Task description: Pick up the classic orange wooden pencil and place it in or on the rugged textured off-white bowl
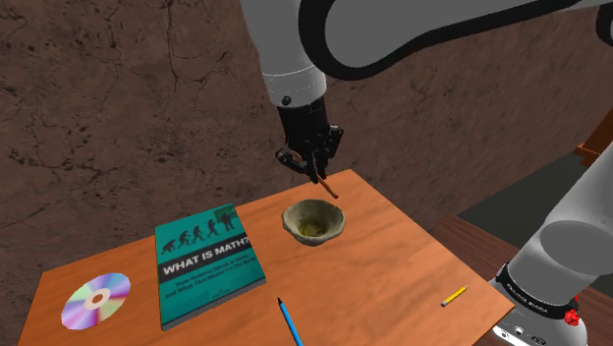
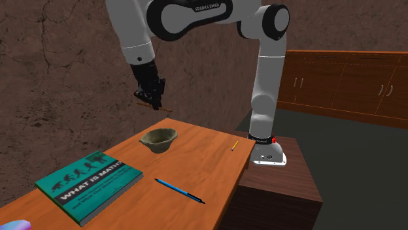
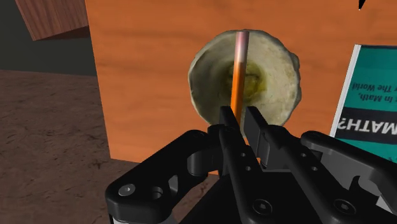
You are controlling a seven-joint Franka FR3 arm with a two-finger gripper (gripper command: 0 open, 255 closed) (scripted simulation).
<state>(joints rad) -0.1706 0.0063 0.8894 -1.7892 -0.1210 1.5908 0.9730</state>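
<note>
shoulder view: the black gripper (image 1: pixel 312 162) hangs over the far edge of the wooden table (image 1: pixel 393 258), pinching an orange pencil (image 1: pixel 325 185) that slants down toward the off-white bowl (image 1: pixel 313 222) near that edge. the pencil's low tip seems close to the bowl's far rim, so letting go here could send it onto the tabletop or off the far edge.

second exterior view: the gripper (image 2: pixel 152 97) grips the pencil (image 2: pixel 165 108) well above the bowl (image 2: pixel 159 140). a drop from this height could bounce it out.

wrist view: the gripper (image 3: pixel 237 114) clamps the pencil (image 3: pixel 238 70) near its middle, its length lying across the bowl (image 3: pixel 210 70). the bowl looks shallow, so the pencil may tip over the rim.
</note>
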